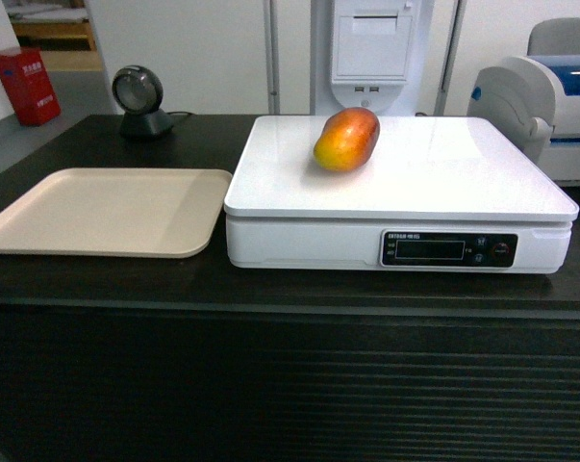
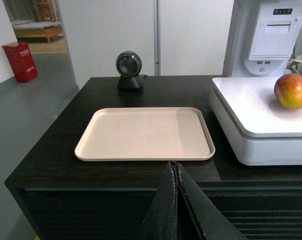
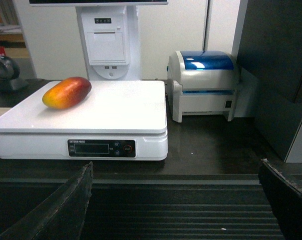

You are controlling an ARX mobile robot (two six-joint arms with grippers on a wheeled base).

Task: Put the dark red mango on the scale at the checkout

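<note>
The dark red mango (image 1: 347, 139) (image 2: 292, 90) (image 3: 66, 92), red shading to yellow-orange, lies on its side on the top plate of the white scale (image 1: 434, 183) (image 2: 246, 117) (image 3: 120, 107), towards the plate's back left. The scale stands on the black checkout (image 1: 270, 289) (image 2: 55, 150) (image 3: 211, 145). My left gripper (image 2: 174, 165) is shut and empty, in front of the counter's edge below the beige tray. My right gripper (image 3: 176, 167) stands wide open and empty before the ribbed counter front, well short of the scale. Neither gripper shows in the head view.
A flat beige tray (image 1: 107, 212) (image 2: 145, 133) lies left of the scale. Behind it stands a round black scanner (image 1: 138, 101) (image 2: 129, 70). A white-and-blue printer (image 1: 549, 106) (image 3: 206, 85) sits right of the scale, a white terminal post (image 1: 366, 53) behind it.
</note>
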